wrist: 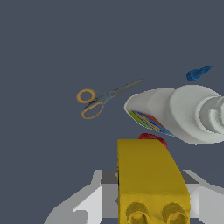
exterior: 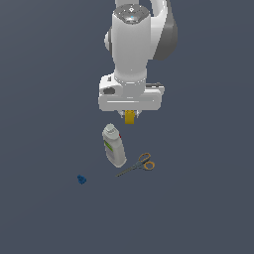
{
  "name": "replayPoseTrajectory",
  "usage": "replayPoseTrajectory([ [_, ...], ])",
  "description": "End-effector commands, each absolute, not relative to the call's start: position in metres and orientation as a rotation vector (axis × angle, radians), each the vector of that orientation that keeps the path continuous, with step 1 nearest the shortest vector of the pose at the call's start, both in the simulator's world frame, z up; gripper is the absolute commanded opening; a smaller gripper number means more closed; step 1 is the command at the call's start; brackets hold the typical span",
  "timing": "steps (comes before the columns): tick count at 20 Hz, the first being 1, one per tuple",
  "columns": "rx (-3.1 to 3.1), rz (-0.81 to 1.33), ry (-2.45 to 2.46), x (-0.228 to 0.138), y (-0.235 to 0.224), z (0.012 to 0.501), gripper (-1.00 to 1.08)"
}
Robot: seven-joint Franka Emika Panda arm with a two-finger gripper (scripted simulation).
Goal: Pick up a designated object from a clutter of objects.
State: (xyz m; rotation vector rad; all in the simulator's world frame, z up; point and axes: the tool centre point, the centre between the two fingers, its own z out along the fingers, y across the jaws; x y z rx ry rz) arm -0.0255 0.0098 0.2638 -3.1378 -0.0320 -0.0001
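Brick (wrist: 151,179) | yellow — clamped in tool (exterior: 130,118) | long axis vertical, hanging above bottle (exterior: 114,145)

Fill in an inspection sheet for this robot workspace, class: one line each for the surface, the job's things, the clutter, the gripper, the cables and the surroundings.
Surface: plain dark grey floor, flat, no marks seen.
Job's things: yellow brick sits between the gripper's fingers, just below the hand; the wrist view shows it close up with two studs.
Clutter: white bottle with green label stands upright; orange-handled scissors lie beside it on the exterior view's right; small blue piece lies apart on the exterior view's left. A small red spot shows behind the brick; what it is cannot be told.
Gripper: gripper shut on the brick, pointing down.
Cables: nothing seen.
Surroundings: nothing seen beyond the floor.
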Motion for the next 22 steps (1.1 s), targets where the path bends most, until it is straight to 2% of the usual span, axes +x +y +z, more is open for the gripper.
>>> replayPoseTrajectory([
  [1,-3.138,0.000,-0.032,-0.020,-0.003,0.288,-1.00],
  [11,-3.140,0.000,-0.031,0.005,-0.047,0.370,-1.00],
  [22,-3.141,0.000,-0.030,0.019,-0.067,0.407,-1.00],
])
